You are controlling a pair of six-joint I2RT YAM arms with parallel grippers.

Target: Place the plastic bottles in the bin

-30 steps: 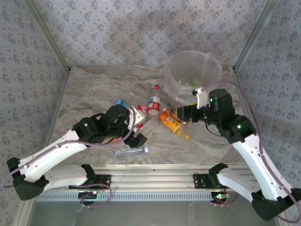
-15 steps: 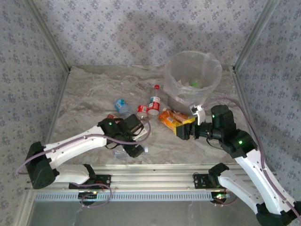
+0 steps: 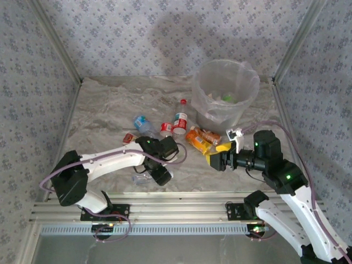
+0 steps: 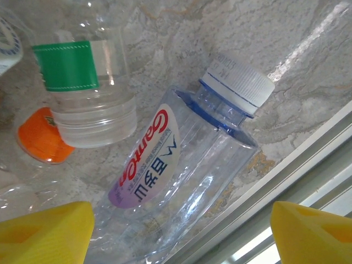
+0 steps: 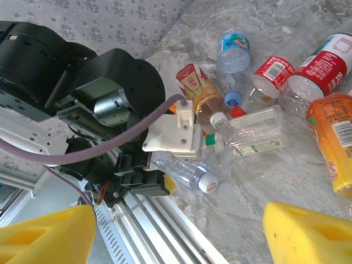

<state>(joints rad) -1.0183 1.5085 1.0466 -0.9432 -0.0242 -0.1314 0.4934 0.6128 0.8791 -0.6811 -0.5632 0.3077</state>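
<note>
Marble table (image 3: pixel 110 104) carries everything. Bin (image 3: pixel 212 118) stands upright at its far right corner, and something green shows inside it, too blurred to name.

Right gripper (image 5: pixel 176 236) hangs just on the near side of the bin and points left across the table. Its jaws are spread wide, with nothing between them.

Left gripper (image 4: pixel 181 236) is well to the near-left of the bin, down at the table's near edge beside the rail (image 4: pixel 308 165). Its yellow fingertips (image 4: pixel 47 231) hang over a clear bottle (image 4: pixel 170 192) that lies on its side. Neither fingertip touches the body yet, so the jaws stand apart and are not clamped.

Loose bottles (image 3: pixel 165 130) lie scattered left of the bin, all outside it. An orange bottle (image 3: pixel 198 140) is nearest the bin, just to its near-left. A red bottle (image 3: pixel 180 120) lies next leftward, and a blue bottle (image 3: pixel 144 125) farther left again. A green-band bottle (image 4: pixel 82 93) lies just beside the clear bottle's shoulder, with an orange cap (image 4: pixel 41 135) partly under it.
</note>
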